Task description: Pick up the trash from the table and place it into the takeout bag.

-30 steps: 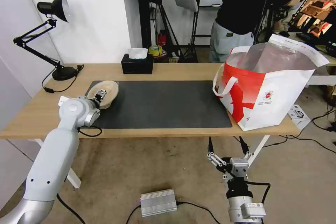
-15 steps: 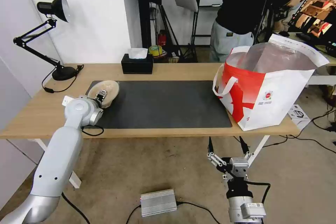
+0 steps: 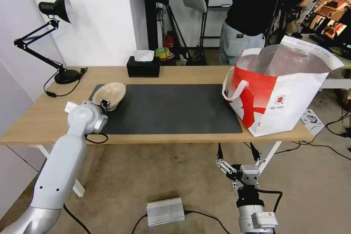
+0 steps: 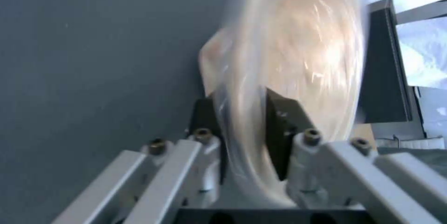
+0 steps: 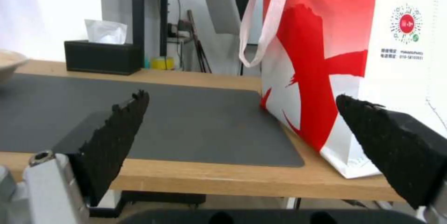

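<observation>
Left wrist view has the beige round pulp bowl (image 4: 298, 52) tipped on edge with its rim between the black pads (image 4: 279, 126) of the left gripper (image 4: 242, 129), over the dark grey mat (image 3: 172, 108) on the long light-wood table (image 3: 36, 117). Judging by this, the pick is still being made and the jaws are closing on the rim: over to the right stands the big white-and-red foil-lined takeout bag (image 3: 278, 95), well away from that gripper. Below the table edge hangs the right gripper (image 3: 237, 155), fingers spread and empty.
</observation>
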Controlling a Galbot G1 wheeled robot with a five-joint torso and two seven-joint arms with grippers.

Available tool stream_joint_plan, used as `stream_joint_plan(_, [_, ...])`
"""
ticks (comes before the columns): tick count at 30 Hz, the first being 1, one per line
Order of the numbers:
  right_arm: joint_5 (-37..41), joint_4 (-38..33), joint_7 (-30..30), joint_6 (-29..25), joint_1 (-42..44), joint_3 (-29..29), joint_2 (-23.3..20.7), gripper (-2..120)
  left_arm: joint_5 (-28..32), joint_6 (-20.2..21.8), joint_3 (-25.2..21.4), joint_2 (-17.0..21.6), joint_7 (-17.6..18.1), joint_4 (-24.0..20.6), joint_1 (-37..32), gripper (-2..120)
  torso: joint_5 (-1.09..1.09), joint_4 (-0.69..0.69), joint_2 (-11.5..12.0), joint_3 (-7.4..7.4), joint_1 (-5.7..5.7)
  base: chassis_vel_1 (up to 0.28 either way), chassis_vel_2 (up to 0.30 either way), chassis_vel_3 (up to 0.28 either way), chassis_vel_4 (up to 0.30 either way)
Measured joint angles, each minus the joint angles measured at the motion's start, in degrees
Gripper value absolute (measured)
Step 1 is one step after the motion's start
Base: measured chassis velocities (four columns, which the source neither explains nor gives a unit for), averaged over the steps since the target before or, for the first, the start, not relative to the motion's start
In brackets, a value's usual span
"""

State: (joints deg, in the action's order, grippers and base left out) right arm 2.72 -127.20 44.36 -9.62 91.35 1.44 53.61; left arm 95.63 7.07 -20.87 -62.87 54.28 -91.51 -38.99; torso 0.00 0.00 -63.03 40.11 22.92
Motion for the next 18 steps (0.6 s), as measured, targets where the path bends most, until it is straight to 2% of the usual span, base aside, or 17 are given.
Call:
stream_joint_plan(4, [0.0, 0.0, 0.0, 0.0, 0.0, 0.0, 0.0, 100, -0.9, -0.1, 0.1, 0.2, -0.5, -1.1, -0.4, 1, 0.01, 0.00, 0.0, 0.00, 0.00, 0.000, 0.000, 0.000, 0.000])
stream_joint_plan(14, [0.0, 0.0, 0.0, 0.0, 0.0, 0.0, 0.0, 100, -1.3, -0.3, 0.0, 1.3, -2.6, -4.7, -1.9, 0, 0.00, 0.00, 0.0, 0.00, 0.00, 0.000, 0.000, 0.000, 0.000])
stream_joint_plan(18, [0.0, 0.0, 0.0, 0.0, 0.0, 0.0, 0.0, 100, -1.0, -0.9, 1.3, 2.9, -4.2, -7.1, -1.7, 0, -0.01, 0.00, 0.0, 0.00, 0.00, 0.000, 0.000, 0.000, 0.000])
